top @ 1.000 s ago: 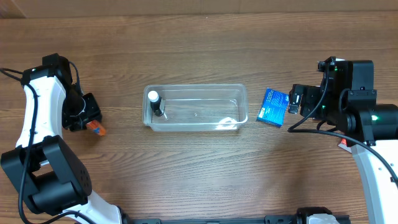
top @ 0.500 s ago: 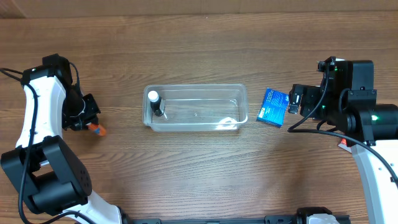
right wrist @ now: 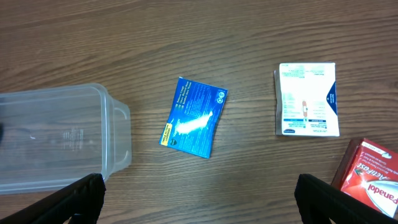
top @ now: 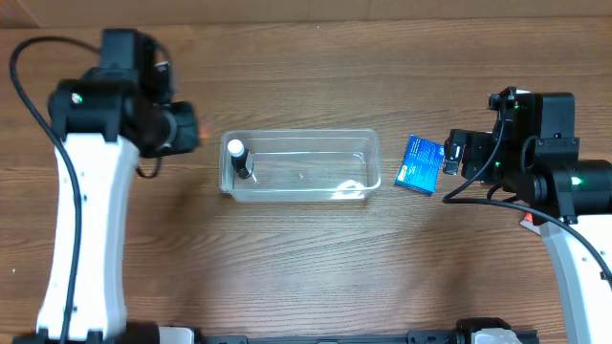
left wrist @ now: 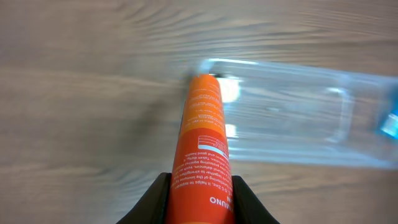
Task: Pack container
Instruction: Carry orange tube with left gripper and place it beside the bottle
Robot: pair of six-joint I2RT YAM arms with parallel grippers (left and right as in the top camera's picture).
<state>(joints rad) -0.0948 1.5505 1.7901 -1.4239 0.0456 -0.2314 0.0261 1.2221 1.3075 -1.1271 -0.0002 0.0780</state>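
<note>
The clear plastic container (top: 298,133) lies at the table's centre, with a small white-capped bottle (top: 238,158) standing at its left end. My left gripper (top: 194,133) hangs just left of the container, shut on an orange tube (left wrist: 202,140). In the left wrist view the tube points toward the container's (left wrist: 283,66) near corner. My right gripper (right wrist: 199,193) is open and holds nothing. It hovers over bare table, right of the container (right wrist: 115,134) and of a blue packet (right wrist: 194,126).
The blue packet (top: 419,164) lies just right of the container. A white packet (right wrist: 306,99) and a red packet (right wrist: 372,177) lie farther right on the wood, under the right arm in the overhead view.
My left gripper closed on the orange tube at the table's left side, lifted it and swung it right, up to the container's left end. The right arm has stayed still.
</note>
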